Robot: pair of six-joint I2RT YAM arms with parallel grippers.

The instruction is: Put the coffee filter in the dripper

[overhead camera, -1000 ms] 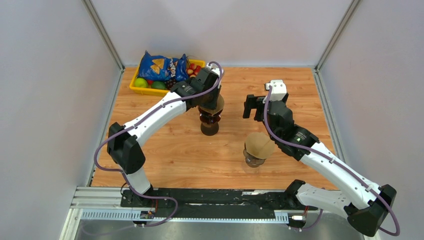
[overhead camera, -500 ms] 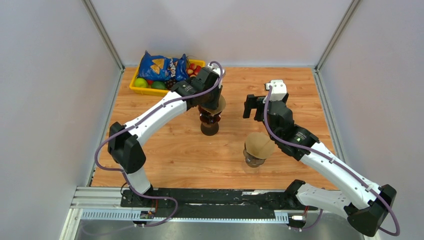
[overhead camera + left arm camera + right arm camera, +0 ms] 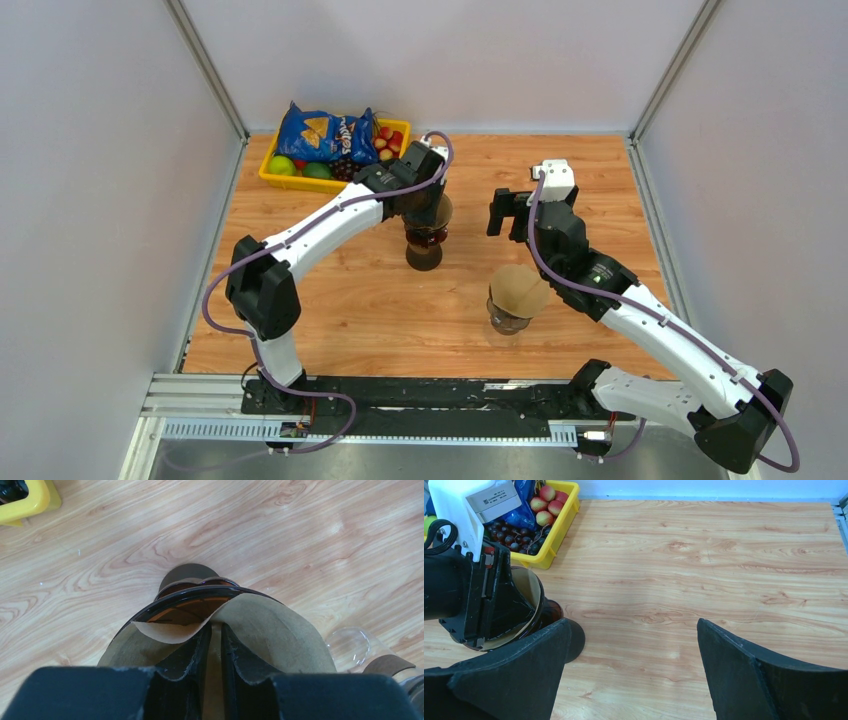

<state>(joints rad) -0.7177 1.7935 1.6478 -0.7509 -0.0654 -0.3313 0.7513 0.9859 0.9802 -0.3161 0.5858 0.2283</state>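
The brown paper coffee filter (image 3: 265,630) sits as an open cone inside the dark amber dripper (image 3: 175,611), which stands on its base toward the middle of the wooden table (image 3: 600,170). The filter's far edge curls inward just under the rim, so I judge it not fully seated. The left gripper (image 3: 212,647) is slightly open inside the filter, with a thin strip of paper showing between its fingers (image 3: 192,652). Paper this thin is likely near weightless, soft and quick to crease or tear. The hold therefore belongs at the upper edge, pinching one wall lightly, and letting go should be gentle or the cone may lift out with the pads. The dripper looks top-heavy, so a sideways push could tip it. The right gripper (image 3: 505,215) hangs released, jaws wide, well apart from the filter and near a second dripper (image 3: 512,300) already lined with paper.
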